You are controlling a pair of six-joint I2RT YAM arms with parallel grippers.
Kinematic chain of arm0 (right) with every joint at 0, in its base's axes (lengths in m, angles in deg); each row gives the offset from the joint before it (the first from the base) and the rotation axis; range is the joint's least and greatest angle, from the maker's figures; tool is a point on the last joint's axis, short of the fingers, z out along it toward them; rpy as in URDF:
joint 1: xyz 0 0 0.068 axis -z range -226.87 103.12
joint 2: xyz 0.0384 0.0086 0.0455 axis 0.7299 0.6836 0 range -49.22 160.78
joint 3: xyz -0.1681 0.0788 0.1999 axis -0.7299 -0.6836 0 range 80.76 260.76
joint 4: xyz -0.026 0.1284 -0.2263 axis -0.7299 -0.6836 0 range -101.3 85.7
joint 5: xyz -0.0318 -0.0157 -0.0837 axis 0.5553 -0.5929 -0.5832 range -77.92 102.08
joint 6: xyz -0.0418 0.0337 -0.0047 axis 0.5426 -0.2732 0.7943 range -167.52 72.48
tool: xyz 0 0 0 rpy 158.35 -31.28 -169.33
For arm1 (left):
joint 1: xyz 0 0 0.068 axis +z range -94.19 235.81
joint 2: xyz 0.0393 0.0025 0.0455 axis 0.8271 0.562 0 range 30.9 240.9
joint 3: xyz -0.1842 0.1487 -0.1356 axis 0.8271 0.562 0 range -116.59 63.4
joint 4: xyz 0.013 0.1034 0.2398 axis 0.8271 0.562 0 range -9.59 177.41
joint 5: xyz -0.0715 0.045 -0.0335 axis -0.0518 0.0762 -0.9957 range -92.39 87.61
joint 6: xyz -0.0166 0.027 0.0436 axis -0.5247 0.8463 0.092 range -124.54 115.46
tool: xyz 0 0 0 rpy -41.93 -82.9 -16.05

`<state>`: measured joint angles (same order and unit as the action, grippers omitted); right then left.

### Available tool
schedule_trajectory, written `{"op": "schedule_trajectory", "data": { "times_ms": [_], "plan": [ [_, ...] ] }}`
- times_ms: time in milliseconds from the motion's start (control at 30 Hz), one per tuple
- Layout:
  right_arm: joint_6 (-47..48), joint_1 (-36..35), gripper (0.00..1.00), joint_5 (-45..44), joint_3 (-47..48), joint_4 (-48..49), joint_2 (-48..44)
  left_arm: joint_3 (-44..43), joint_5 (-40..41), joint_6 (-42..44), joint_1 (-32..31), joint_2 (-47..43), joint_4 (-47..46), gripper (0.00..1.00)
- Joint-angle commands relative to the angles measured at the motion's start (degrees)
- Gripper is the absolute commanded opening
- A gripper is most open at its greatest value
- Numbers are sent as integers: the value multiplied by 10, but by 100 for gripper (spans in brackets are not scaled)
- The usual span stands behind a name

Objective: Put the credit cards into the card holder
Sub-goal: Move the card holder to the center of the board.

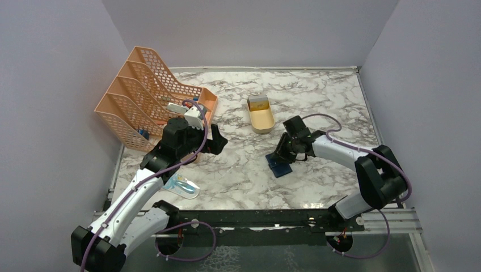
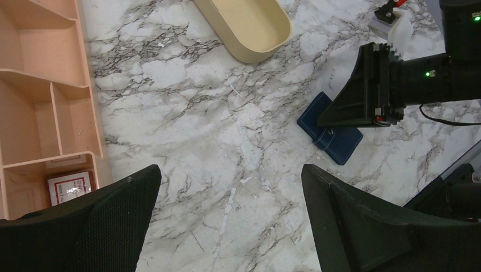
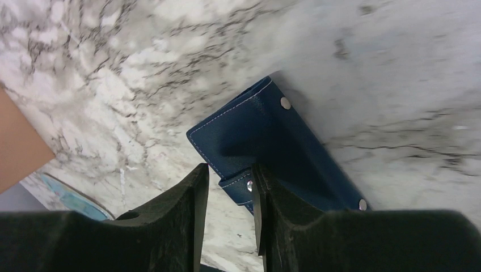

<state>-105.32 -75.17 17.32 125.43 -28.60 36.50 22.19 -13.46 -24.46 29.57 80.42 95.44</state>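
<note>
The navy card holder (image 1: 279, 167) lies folded on the marble table right of centre. It also shows in the left wrist view (image 2: 334, 141) and in the right wrist view (image 3: 272, 141). My right gripper (image 1: 282, 154) is down on it, jaws a narrow gap apart (image 3: 230, 170). The holder's snap tab (image 3: 238, 184) sits between the fingertips, partly behind the right finger. A yellow-gold credit card (image 1: 258, 102) stands in the far end of the tan tray (image 1: 262, 120); the other cards are not clearly visible. My left gripper (image 1: 215, 139) hangs wide open and empty above bare table (image 2: 231, 170).
An orange mesh file rack (image 1: 150, 96) stands at the back left, holding small items (image 2: 69, 187). A blue-patterned packet (image 1: 182, 186) lies near the left arm at the front. The tan tray's near end (image 2: 249, 28) shows empty.
</note>
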Motion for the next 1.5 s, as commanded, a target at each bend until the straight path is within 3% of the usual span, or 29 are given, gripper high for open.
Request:
{"op": "schedule_trajectory", "data": {
  "times_ms": [0, 200, 500, 667, 833, 1467],
  "plan": [
    [-8, -33, 34, 21, 36, 3, 36, 9, 6, -4, 3, -4, -12, 97],
    [163, -33, 36, 60, 75, -9, 38, 8, -30, -13, 3, 8, -7, 96],
    [327, -31, 36, 12, 89, -70, 24, -29, -114, -49, 1, 41, 2, 94],
    [366, -5, 36, 1, 77, -60, 11, -52, -131, -73, -14, 73, 0, 94],
    [395, 34, 35, 47, 58, -33, 21, -63, -121, -81, -48, 107, -4, 92],
    [386, 37, 35, 211, -7, 55, 71, -50, -68, -138, -134, 174, -53, 82]
  ]
}}
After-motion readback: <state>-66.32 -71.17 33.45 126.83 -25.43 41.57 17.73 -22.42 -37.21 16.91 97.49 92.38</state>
